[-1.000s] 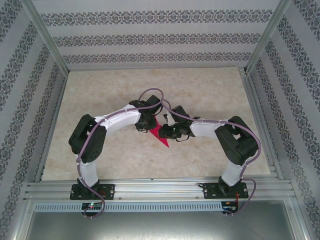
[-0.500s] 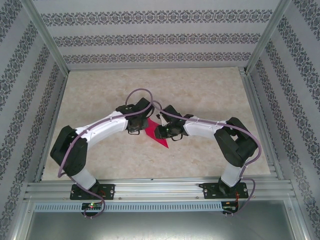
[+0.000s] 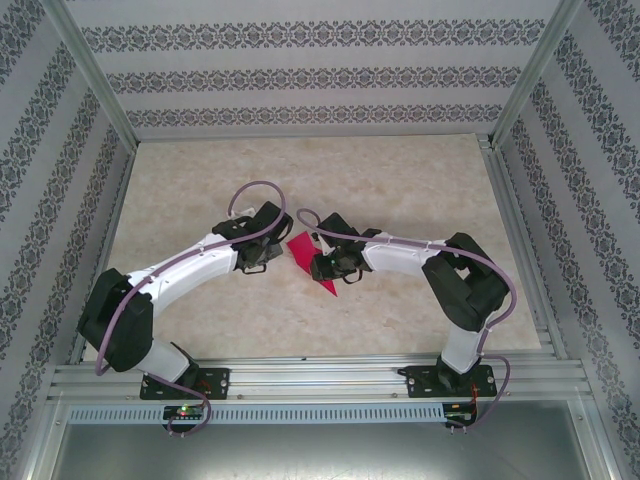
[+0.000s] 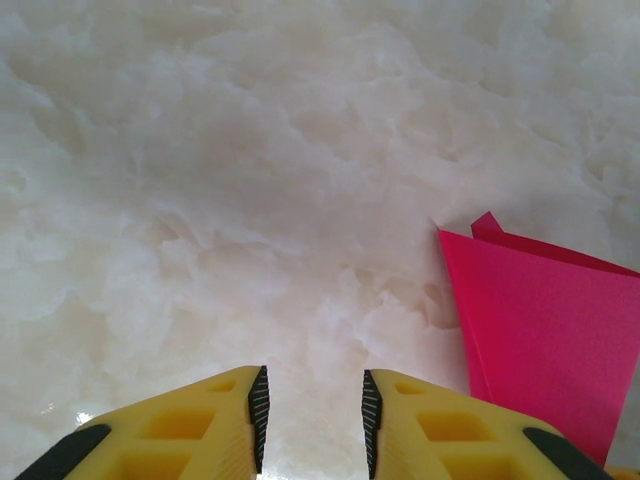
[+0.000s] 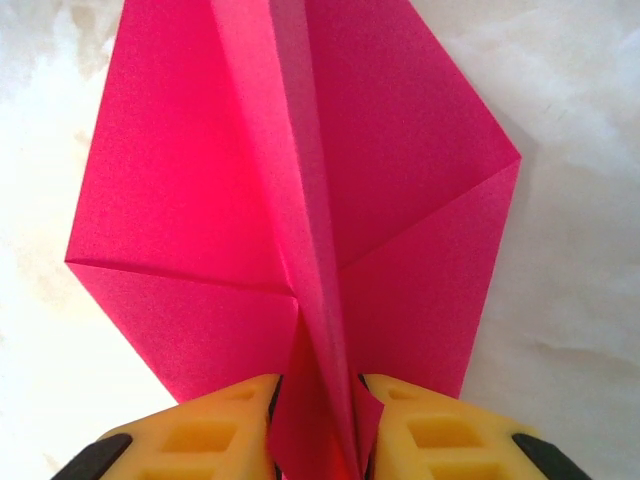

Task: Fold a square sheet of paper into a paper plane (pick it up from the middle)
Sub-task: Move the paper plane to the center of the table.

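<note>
Top external view: the left gripper (image 3: 266, 256) is raised above the table (image 3: 400, 180), just left of the pink paper plane (image 3: 303, 252). Its yellow fingers (image 4: 215, 420) stand a little apart with nothing between them. The plane lies on the table between both grippers. The right gripper's fingers stand part open around its raised middle fold.

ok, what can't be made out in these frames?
- Right wrist view: the pink paper has its near end hidden between the right fingers and cut by the bottom edge; its far end is cut by the top edge.
- Top view: the right gripper covers the paper's middle; folds too small to read.
- Left wrist view: the paper runs off the right edge; the left fingers are cut by the bottom edge.
</note>
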{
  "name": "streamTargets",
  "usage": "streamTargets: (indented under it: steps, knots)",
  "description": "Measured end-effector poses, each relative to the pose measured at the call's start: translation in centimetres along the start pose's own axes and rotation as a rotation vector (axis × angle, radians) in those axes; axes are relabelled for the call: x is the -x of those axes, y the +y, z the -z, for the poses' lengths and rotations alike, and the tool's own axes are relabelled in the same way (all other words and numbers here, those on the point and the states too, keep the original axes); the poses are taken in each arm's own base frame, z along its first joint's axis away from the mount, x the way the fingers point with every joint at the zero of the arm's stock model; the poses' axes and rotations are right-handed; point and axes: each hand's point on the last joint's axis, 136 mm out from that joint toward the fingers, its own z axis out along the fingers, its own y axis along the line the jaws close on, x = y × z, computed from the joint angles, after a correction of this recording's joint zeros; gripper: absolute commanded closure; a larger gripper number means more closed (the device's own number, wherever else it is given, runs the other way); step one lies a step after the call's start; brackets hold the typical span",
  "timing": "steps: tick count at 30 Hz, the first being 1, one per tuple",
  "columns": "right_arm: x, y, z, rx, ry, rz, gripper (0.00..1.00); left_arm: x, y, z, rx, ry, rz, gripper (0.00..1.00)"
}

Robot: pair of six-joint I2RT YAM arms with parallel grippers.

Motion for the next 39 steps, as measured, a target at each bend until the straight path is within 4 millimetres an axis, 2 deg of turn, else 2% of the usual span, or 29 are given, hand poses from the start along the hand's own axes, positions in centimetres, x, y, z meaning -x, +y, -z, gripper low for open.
streamTargets:
  steps: [13,22,28,30,35,39]
  knots:
    - [0.4,0.2,0.0,0.0,0.0,0.009,0.75,1.0,1.5,1.3,-0.014,-0.087,0.062,0.65]
    - [0.5,0.3,0.0,0.0,0.0,0.011,0.75,1.3,2.2,1.7,-0.027,-0.124,0.086,0.54]
    - [0.6,0.3,-0.1,-0.002,0.005,0.01,0.74,1.5,1.9,1.7,-0.04,-0.133,0.093,0.54]
    - [0.6,0.3,-0.1,-0.003,0.007,0.01,0.74,1.5,1.9,1.7,-0.04,-0.133,0.093,0.51]
    - [0.5,0.3,-0.1,-0.004,0.009,0.009,0.73,1.3,1.4,1.5,-0.066,-0.123,0.091,0.38]
    - [0.5,0.3,-0.1,-0.004,0.009,0.009,0.74,0.3,0.2,0.5,-0.099,-0.067,0.076,0.36]
